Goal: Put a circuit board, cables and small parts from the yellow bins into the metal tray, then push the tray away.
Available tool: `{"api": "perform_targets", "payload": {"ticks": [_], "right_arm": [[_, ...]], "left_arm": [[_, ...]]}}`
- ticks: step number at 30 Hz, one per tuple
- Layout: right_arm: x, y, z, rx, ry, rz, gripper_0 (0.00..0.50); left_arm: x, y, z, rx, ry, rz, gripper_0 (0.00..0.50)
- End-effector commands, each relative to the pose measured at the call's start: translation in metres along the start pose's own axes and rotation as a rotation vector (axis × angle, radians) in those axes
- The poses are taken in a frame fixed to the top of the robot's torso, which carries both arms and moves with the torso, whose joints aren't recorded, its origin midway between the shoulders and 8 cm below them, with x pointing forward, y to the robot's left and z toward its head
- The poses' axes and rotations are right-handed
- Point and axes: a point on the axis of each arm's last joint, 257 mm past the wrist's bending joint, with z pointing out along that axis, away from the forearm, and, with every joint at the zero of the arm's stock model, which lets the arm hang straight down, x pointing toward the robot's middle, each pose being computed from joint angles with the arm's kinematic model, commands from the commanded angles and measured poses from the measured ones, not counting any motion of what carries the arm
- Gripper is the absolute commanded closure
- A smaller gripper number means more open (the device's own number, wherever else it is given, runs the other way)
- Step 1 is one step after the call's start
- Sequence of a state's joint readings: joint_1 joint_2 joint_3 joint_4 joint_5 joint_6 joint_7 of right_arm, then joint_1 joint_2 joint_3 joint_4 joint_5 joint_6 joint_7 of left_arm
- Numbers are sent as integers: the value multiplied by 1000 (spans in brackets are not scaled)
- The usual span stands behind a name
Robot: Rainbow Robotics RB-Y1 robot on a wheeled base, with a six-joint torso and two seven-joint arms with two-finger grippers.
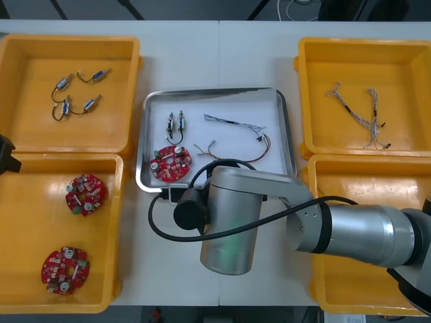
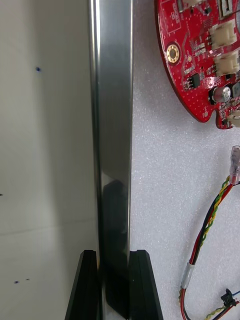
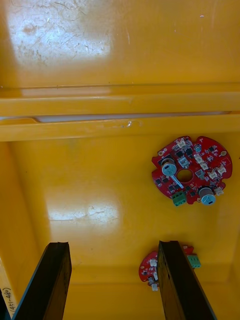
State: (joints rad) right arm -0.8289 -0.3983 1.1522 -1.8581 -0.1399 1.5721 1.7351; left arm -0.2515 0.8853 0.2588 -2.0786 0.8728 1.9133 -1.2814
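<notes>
The metal tray, white inside, sits mid-table between the yellow bins. It holds a red circuit board, small metal parts, a blue and white cable and a red and yellow cable. My right gripper is at the tray's near rim. In the right wrist view it is shut on that rim, beside the board and the cable. My left gripper hangs open over the near left bin, above two boards.
The far left bin holds several small metal parts with black cables. Two boards lie in the near left bin. Cables lie in the far right bin. My right arm covers much of the near right bin.
</notes>
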Motion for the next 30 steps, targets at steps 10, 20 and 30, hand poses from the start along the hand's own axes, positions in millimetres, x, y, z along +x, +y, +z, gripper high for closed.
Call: {"api": "perform_targets", "payload": {"ticks": [10,20,30], "right_arm": [[-4,-73,5,128,55,-20,500],[-9,-110,6,184,76,-31,500],[-8,-139,17,225,110,-31,500]], "left_arm": [[2,7,-3,-9,-12,-80,0],[2,7,-3,-9,-12,-80,0],[2,7,-3,-9,-12,-80,0]]}}
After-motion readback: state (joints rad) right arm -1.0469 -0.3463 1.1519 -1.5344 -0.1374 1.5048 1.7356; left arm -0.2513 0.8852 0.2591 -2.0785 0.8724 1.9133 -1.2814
